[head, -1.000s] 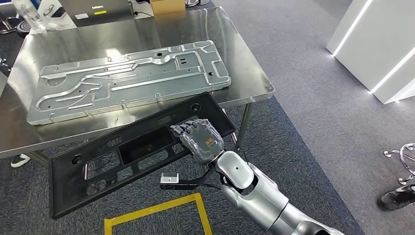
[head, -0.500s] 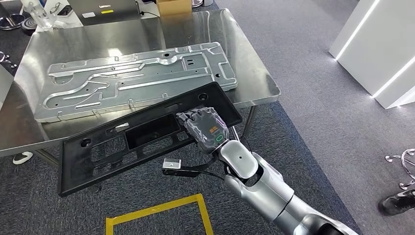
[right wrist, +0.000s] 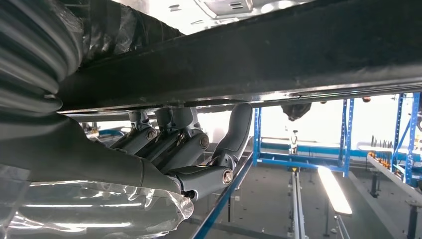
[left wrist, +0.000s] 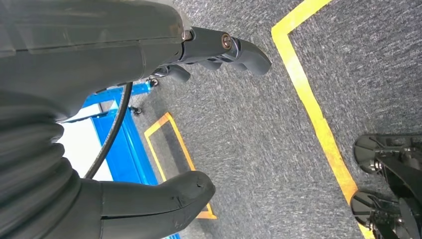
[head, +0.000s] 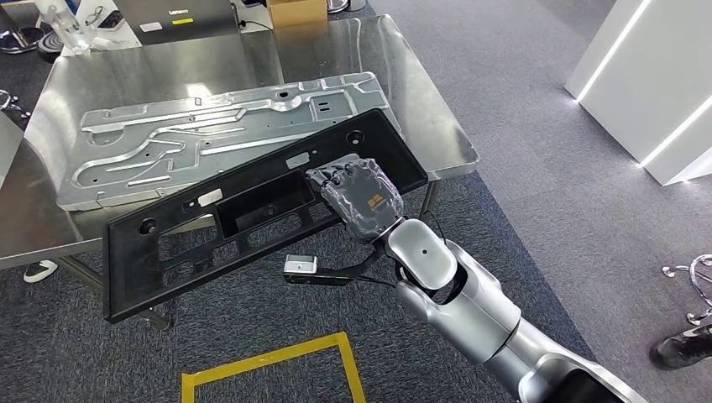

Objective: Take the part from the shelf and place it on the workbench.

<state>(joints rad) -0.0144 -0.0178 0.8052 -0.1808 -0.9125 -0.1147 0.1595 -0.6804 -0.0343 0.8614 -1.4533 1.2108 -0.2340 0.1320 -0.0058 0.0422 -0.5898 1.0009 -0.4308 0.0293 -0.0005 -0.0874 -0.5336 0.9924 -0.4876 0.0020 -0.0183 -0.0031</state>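
Observation:
A long black plastic panel (head: 243,210) with several cut-outs is held flat by my right hand (head: 359,195), which grips its near edge toward the right end. The panel's far right end overlaps the front edge of the steel workbench (head: 437,126) and the silver metal plate (head: 218,134) lying on it; the left end hangs out over the carpet. In the right wrist view the fingers (right wrist: 174,142) curl against the panel's edge (right wrist: 278,59). My left hand (left wrist: 149,109) hangs over grey carpet, fingers apart and holding nothing.
Yellow floor tape (head: 269,365) marks a square on the carpet before the bench. A cardboard box (head: 294,10) and a laptop (head: 172,15) sit at the bench's far edge. White units (head: 646,75) stand to the right. A shoe (head: 678,346) shows at the lower right.
My right hand has carried the black panel up and forward, so its right end now lies over the bench edge and the silver plate. The view has shifted slightly.

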